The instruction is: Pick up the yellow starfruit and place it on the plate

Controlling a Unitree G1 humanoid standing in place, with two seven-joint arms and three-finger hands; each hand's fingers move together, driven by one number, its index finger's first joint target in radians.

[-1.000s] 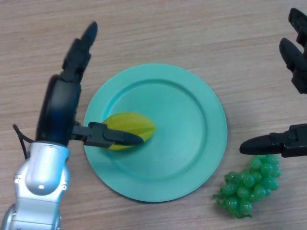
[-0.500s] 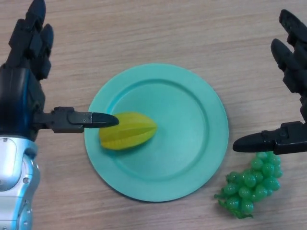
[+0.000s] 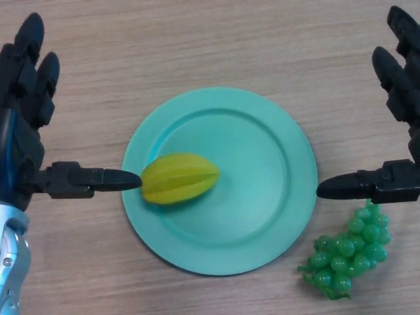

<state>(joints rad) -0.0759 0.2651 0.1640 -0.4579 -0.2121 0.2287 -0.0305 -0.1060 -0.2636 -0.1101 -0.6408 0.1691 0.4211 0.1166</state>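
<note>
The yellow starfruit [image 3: 179, 178] lies on the left part of the teal plate [image 3: 262, 164] in the head view. My left hand [image 3: 26, 131] is open at the left edge, its thumb pointing at the starfruit's left end, just apart from it. My right hand [image 3: 400, 131] is open at the right edge, its thumb reaching toward the plate's right rim.
A bunch of green grapes [image 3: 344, 252] lies on the wooden table [image 3: 197, 46] to the lower right of the plate, just below my right thumb.
My left hand has drawn back to the left, away from the starfruit. The starfruit stays on the plate. My right hand has barely moved.
</note>
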